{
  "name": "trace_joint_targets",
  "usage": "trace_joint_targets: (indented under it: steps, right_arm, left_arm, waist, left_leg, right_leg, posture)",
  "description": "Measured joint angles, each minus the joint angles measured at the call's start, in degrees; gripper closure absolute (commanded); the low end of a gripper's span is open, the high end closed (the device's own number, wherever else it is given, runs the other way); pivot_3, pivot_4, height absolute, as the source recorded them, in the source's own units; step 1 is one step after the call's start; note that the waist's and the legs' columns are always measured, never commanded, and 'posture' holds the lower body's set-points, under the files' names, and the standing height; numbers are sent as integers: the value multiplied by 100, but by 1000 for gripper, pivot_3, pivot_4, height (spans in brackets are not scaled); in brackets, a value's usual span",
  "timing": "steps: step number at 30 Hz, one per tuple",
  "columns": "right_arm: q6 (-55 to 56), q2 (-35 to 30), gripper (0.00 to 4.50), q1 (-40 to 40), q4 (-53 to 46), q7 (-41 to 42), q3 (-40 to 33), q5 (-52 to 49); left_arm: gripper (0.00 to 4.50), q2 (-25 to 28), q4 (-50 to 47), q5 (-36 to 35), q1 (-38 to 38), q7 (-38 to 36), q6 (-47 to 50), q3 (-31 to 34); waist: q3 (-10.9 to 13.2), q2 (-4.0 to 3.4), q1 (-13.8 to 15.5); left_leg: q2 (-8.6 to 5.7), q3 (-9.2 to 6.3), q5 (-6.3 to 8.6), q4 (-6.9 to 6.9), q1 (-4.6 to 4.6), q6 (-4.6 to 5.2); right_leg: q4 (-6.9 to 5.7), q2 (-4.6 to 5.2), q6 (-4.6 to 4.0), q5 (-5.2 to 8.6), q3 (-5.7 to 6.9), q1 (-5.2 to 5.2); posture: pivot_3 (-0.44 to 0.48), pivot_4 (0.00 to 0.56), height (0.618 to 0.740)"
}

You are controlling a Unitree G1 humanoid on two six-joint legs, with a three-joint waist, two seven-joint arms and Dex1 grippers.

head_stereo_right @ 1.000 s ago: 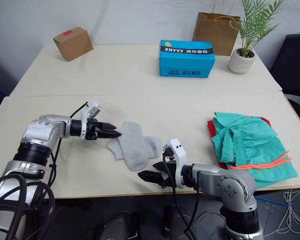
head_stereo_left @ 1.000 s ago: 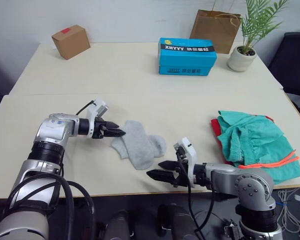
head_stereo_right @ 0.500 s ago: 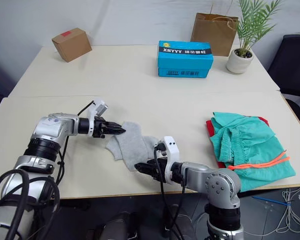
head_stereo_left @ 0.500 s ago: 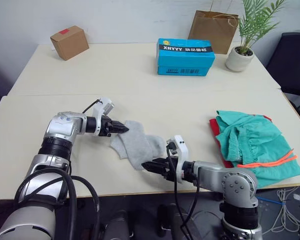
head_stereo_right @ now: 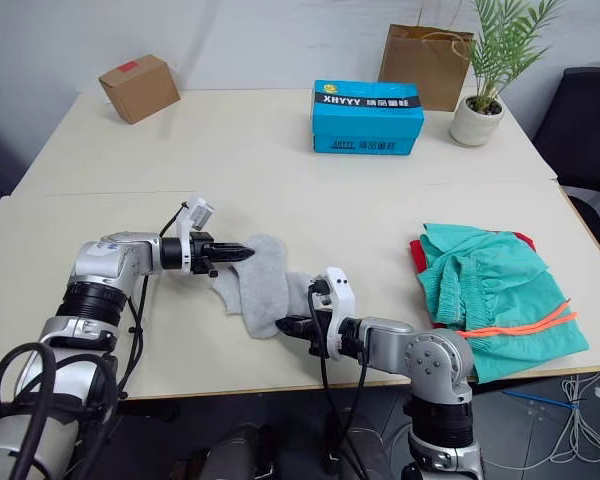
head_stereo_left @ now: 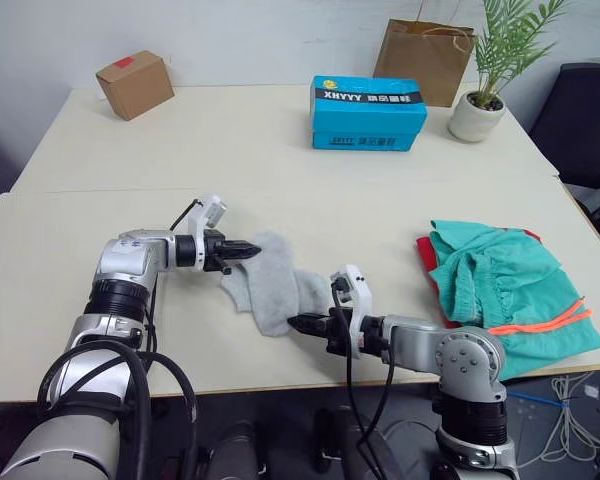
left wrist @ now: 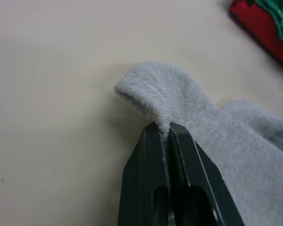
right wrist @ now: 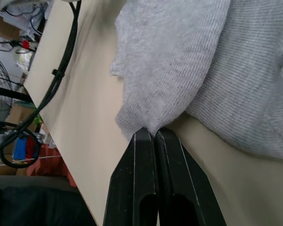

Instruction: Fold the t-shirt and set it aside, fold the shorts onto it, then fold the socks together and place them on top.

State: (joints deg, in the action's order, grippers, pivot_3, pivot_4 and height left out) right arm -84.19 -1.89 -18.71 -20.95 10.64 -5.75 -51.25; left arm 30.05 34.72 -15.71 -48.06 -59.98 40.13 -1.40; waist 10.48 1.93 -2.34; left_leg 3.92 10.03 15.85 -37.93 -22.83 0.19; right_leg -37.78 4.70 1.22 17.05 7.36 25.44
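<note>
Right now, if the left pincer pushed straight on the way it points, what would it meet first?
The left pincer is already shut on the grey socks, so their bunched fabric lies first in its line. Beyond them, probably bare table, then the teal shorts; depth is unclear.

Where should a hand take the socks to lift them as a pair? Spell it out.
Judging by their pose, take the socks at opposite edges. The left hand is pinched on the raised fold at one end, coming from the robot's left; the right hand is pinched on the near edge. The thin knit bunches into pinchable ridges there.
</note>
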Motion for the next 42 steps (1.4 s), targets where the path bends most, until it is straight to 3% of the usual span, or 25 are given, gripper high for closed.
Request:
trace_joint_targets:
  steps: [15, 19, 23, 32, 38, 42]
  right_arm:
    - [-800, -264, 4465, -655, 315, 346, -614, -603]
    - [-803, -791, 4465, -979, 498, 609, -604, -736]
    - [-797, -1827, 4465, -1425, 978, 1201, -469, -811]
    - [-79, -3225, 4465, -2661, 2456, 3055, 941, -112]
    - [215, -3373, 4465, -3228, 3119, 4081, 1708, 298]
    - [292, -3384, 4465, -3590, 3533, 4454, 2169, 646]
  left_arm:
    - [4500, 51, -1279, -584, 862, 51, 45, 604]
    - [4500, 250, -2001, -758, 1108, 311, 360, 816]
    - [4500, 194, -3073, -1084, 1683, 1048, 1009, 1298]
    - [4500, -820, -5914, -1863, 3291, 2988, 1928, 2255]
    - [4500, -1533, -7190, -2101, 4118, 4068, 2122, 2320]
    - [4500, -2101, -7665, -1976, 4878, 4624, 1703, 2149]
  waist:
    - [2, -3, 34]
    - [3, -5, 35]
    - [11, -16, 34]
    - [13, -18, 62]
    - [13, -18, 81]
    - [14, -18, 64]
  left_leg:
    - [-1, -3, 0, -1, -16, 1]
    - [-2, -3, 1, 0, -16, 2]
    - [-5, -3, 3, 0, -19, 7]
    - [-2, -4, 3, 2, -17, 6]
    - [-4, -4, 3, 1, -18, 6]
    - [-4, -3, 6, 1, -21, 12]
  right_leg:
    - [5, 2, -1, 0, 2, 9]
    - [8, 3, -1, 0, 2, 9]
    - [11, 7, 0, 0, 0, 9]
    - [16, 3, 1, 0, 1, 8]
    - [19, 5, 3, -2, 2, 6]
    - [26, 6, 5, -3, 2, 6]
  posture:
    - [0, 150, 740]
    - [0, 150, 740]
    - [0, 150, 740]
    - [0, 150, 740]
    - [0, 150, 740]
    - [0, 150, 740]
